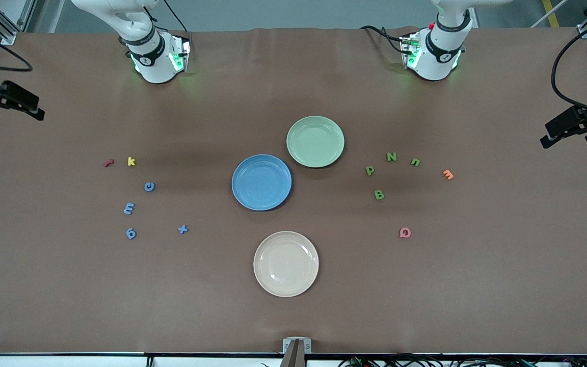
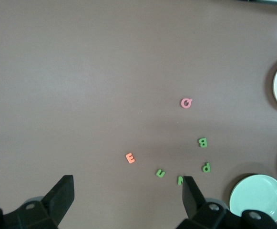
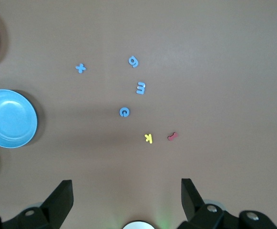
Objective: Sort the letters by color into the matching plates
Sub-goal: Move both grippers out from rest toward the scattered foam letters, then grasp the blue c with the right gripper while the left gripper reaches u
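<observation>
Nothing sorted yet: four small blue toy letters point(image 1: 149, 209) lie toward the right arm's end, four green ones point(image 1: 388, 171) toward the left's, round blue plate point(image 1: 261, 182) and pale green plate point(image 1: 315, 141) bare between them; left gripper point(image 2: 126, 198) and right gripper point(image 3: 126, 200), each raised over its own cluster, spread wide, holding nothing

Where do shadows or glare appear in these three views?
Front view: soft shadows beside the blue plate and green plate, green glow at both arm bases. Left wrist view: a dim shadow band near the green letters. Right wrist view: a shadow beside the blue plate; no strong glare.
</observation>
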Tool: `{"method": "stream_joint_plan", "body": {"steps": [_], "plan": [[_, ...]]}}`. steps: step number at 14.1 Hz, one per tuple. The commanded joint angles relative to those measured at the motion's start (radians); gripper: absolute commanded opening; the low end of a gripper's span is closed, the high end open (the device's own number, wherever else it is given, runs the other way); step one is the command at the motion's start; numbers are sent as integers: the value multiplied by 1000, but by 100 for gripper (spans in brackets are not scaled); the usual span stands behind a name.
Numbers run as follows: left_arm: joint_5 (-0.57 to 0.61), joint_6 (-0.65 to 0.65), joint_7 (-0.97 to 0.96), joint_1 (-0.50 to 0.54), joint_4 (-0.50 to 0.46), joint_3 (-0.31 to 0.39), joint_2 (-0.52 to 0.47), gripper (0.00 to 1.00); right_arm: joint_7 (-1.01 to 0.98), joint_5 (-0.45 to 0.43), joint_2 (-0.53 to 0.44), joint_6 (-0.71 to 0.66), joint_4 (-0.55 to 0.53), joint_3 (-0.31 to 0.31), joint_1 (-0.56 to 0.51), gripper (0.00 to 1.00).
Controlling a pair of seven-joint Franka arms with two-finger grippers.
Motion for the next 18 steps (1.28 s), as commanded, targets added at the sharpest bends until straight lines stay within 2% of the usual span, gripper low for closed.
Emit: {"method": "stream_joint_plan", "body": {"steps": [1,3,5,8,9,10,12,14,17,18], "plan": [[-7,-3,1,7,-27,-7,26,100,-18,-13,99,38,24,7,-15,100],[-6,9,1,0,-65,-9,53,100,-20,-11,185,58,27,7,-27,100],[-7,60,1,-5,-133,-27,70,100,-8,5,196,68,-4,7,-33,100],[-4,152,-19,-8,-257,-65,73,100,-3,12,194,278,-191,8,-29,100],[2,187,-46,-8,-297,-85,73,100,-3,12,193,367,-263,8,-29,92],[2,230,-79,-8,-340,-108,75,100,-3,12,193,456,-326,7,-30,78],[2,311,-129,-9,-424,-145,76,100,-3,12,199,631,-440,8,-29,75],[11,417,-181,-8,-522,-191,73,100,-1,24,211,846,-575,10,-23,65],[13,544,-212,-6,-649,-242,63,100,-1,70,301,1015,-626,10,10,64],[14,575,-220,-6,-680,-254,60,100,2,84,334,1076,-641,11,17,60]]}}
